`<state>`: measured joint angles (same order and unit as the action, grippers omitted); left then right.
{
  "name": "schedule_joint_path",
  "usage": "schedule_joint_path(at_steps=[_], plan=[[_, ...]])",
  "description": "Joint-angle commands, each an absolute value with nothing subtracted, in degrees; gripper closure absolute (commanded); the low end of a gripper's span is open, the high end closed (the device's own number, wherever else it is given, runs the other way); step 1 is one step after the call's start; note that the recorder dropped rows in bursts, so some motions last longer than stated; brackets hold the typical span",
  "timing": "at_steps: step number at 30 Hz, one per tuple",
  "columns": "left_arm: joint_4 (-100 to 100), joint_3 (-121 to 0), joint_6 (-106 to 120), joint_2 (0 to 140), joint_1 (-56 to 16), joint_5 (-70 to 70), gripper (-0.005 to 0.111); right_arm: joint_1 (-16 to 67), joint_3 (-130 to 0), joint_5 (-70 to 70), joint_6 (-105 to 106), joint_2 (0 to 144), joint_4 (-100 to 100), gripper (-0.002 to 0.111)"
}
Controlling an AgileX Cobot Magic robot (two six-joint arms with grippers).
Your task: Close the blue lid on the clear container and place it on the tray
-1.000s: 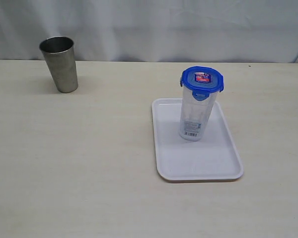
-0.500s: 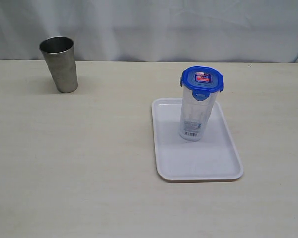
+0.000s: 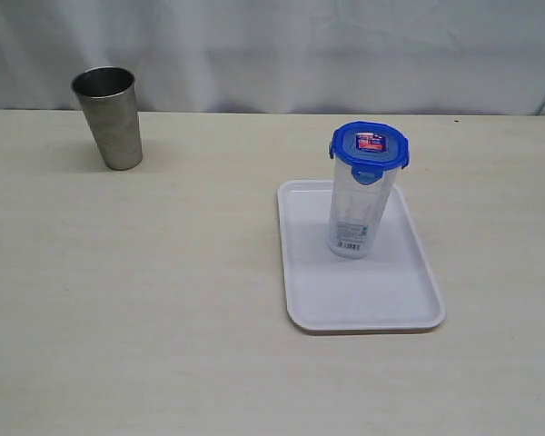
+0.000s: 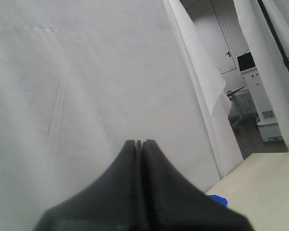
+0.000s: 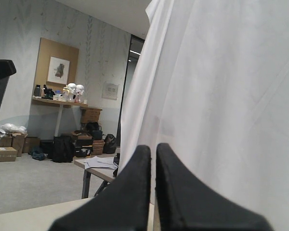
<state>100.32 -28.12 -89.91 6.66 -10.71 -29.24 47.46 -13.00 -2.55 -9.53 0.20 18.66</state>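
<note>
Exterior view: shows the clear container (image 3: 356, 213) standing on the tray (image 3: 409, 300), around the middle of its length and about midway between the two long rims. Has its long axis vertical, mouth up, barcode label low and facing the camera. Carries the blue lid (image 3: 370, 148) flat on top, sticker upward, one flap hanging down on the near side. Leaves the near part of the tray bare, with only narrow strips free to left and right of the container. Lays the tray's long side away from the camera, near the right part of the table (image 3: 163, 300). Puts the steel cup (image 3: 109, 116) well apart at the far left, near the back edge, with wide open tabletop between and in front. Ends at the back in a white curtain (image 3: 272, 45). Left wrist view: shows the left gripper (image 4: 139, 143) clenched on nothing, black jaws pressed together, raised before the curtain; catches a small blue shape (image 4: 219, 199) by the table surface, too small to tell. Right wrist view: shows the right gripper (image 5: 153, 147) closed and empty too, only a thin slit between the jaws, beside the curtain.
</note>
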Motion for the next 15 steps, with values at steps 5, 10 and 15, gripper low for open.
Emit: schedule_joint_path(at_steps=[5,10,15], plan=[[99.9,-27.7,-90.3,6.4,-10.6,-29.1,0.107,47.2,-12.7,-2.8,-9.7,0.0,18.4,0.104],[99.9,-27.5,-90.3,6.4,-10.6,-29.0,0.107,47.2,-12.7,-2.8,-9.7,0.0,18.4,0.104],[87.7,-25.5,-89.3,6.4,-10.6,-26.8,0.107,47.2,-12.7,-2.8,-9.7,0.0,18.4,0.104]])
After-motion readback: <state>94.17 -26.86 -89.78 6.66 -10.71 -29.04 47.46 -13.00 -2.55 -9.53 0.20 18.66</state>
